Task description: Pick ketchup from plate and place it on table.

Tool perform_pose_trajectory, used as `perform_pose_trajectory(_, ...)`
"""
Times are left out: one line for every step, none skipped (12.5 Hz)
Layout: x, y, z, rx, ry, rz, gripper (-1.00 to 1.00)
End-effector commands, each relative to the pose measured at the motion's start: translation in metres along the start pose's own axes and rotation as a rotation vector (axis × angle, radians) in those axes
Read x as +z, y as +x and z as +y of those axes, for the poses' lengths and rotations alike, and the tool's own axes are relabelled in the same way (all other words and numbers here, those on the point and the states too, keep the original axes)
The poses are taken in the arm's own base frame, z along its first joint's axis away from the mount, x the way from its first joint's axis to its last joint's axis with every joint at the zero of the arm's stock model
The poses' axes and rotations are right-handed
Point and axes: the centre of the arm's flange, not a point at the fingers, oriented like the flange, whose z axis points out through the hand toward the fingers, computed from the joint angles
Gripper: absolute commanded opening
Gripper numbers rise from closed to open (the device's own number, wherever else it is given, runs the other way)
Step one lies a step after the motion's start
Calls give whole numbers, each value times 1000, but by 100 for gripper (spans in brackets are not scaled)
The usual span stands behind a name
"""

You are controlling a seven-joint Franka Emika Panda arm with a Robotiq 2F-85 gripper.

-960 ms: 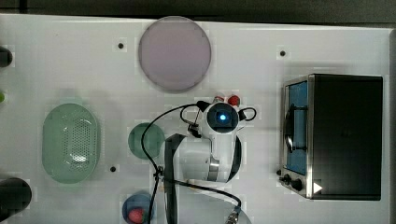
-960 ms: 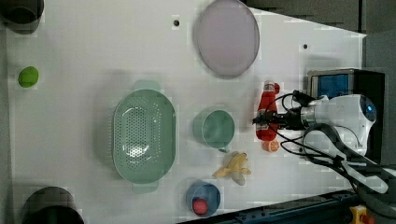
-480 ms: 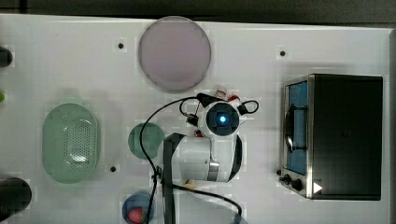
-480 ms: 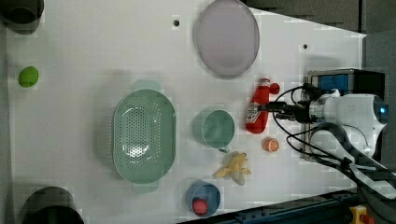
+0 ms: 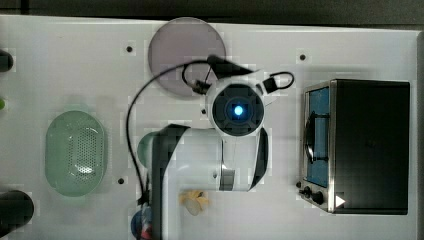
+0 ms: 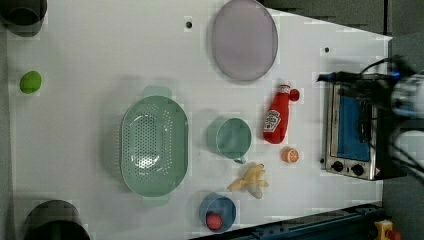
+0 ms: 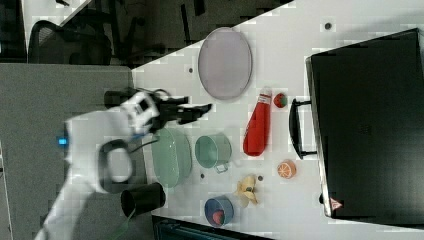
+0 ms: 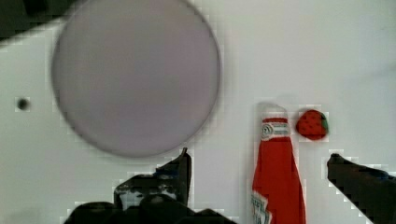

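The top view looked straight down, close above the arm, which hid much of the bench (image 5: 65, 55). The left view also looked down from farther off, taking in the whole bench. The right view stood off to one side, looking down at a slant. The wrist view faced down, from well above the table. All four shared the plate (image 6: 244, 40).

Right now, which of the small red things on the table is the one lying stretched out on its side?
The ketchup, a slim red bottle with a whitish cap, lying flat on the table. The strawberry beside its cap is small and roundish.
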Motion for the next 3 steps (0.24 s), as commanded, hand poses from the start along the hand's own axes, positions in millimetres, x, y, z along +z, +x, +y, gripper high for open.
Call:
perform_pose_trajectory(-72, 1, -17, 256, -34, -86, 100)
perform_pose_trajectory(-95, 4, -19, 298, -54, -114, 100)
perform_pose_trajectory(-118, 7, -21, 328, -69, -132, 100)
